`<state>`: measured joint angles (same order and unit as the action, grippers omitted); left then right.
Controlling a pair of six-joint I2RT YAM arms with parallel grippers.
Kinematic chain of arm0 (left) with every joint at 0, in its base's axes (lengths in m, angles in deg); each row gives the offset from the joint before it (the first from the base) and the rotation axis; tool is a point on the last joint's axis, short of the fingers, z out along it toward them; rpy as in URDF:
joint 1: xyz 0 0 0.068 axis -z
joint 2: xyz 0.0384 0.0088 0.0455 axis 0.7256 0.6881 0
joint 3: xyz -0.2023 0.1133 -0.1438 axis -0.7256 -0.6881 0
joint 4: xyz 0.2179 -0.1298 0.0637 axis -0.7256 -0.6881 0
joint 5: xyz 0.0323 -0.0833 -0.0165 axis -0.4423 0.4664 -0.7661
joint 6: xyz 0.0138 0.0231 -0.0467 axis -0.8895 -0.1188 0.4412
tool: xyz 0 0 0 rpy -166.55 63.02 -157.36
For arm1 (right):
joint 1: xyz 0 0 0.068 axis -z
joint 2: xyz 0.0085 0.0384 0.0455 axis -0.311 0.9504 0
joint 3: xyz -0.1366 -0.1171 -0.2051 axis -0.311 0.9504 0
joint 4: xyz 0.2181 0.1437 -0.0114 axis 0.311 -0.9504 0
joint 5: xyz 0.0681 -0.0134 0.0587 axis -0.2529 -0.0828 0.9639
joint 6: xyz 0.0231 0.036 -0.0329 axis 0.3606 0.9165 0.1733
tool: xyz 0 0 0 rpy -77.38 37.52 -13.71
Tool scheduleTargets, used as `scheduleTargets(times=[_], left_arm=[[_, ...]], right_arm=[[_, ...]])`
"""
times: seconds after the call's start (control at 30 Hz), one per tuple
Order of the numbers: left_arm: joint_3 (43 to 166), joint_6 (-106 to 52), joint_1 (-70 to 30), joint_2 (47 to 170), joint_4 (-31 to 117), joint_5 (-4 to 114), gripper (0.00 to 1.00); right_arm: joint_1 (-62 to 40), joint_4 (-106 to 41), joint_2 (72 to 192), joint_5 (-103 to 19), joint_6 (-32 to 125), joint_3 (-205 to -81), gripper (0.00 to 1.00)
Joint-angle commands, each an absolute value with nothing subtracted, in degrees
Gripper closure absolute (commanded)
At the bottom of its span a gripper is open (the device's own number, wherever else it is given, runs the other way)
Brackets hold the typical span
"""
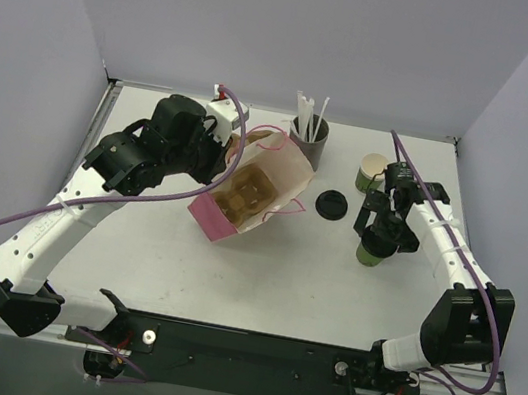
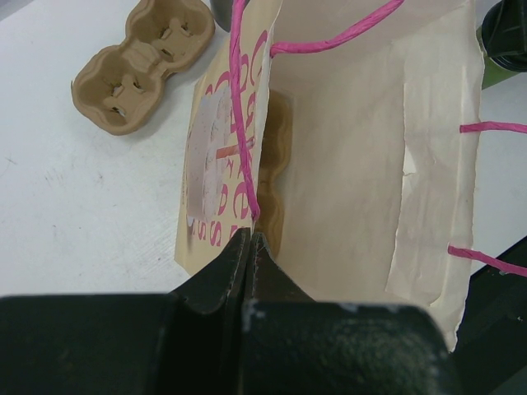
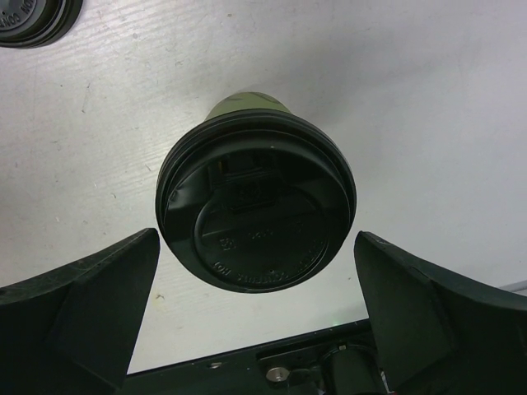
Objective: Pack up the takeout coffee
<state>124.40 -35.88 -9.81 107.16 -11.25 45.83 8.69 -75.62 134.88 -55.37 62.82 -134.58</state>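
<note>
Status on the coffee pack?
Left gripper shut on paper bag rim. Right gripper open, straddling lidded green cup. Loose lid between cup and bag.

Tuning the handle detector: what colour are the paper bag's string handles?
The handles are bright pink; clearest in the left wrist view.

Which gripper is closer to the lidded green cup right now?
Right. The right gripper straddles the lidded green cup, jaws open; the left gripper is across the table, pinching the paper bag.
</note>
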Motion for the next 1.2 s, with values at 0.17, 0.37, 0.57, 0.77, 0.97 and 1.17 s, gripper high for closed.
scheduleTargets(times=[0.17,0.37,0.57,0.77,0.97,1.17], left_arm=[[124.3,-36.7,-9.6,105.3,-8.9,45.4,1.0],[124.3,-36.7,-9.6,105.3,-8.8,45.5,1.0],[124.1,-36.7,-9.6,105.2,-8.8,45.4,1.0],[124.1,-36.7,-9.6,105.2,-8.8,45.4,1.0],[123.8,-36.8,-9.6,105.1,-8.7,45.3,1.0],[123.8,-36.8,-9.6,105.1,-8.6,45.2,1.0]], right_arm=[[9.5,-74.9,135.5,-56.1,62.3,-132.5,0.0],[10.4,-73.7,135.6,-55.9,61.8,-131.6,0.0],[10.6,-72.9,136.1,-54.7,61.5,-131.0,0.0],[11.4,-72.3,136.5,-53.1,60.9,-130.6,0.0],[12.1,-71.8,137.2,-51.9,60.3,-130.2,0.0],[13.0,-70.9,138.0,-51.2,60.2,-129.4,0.01]])
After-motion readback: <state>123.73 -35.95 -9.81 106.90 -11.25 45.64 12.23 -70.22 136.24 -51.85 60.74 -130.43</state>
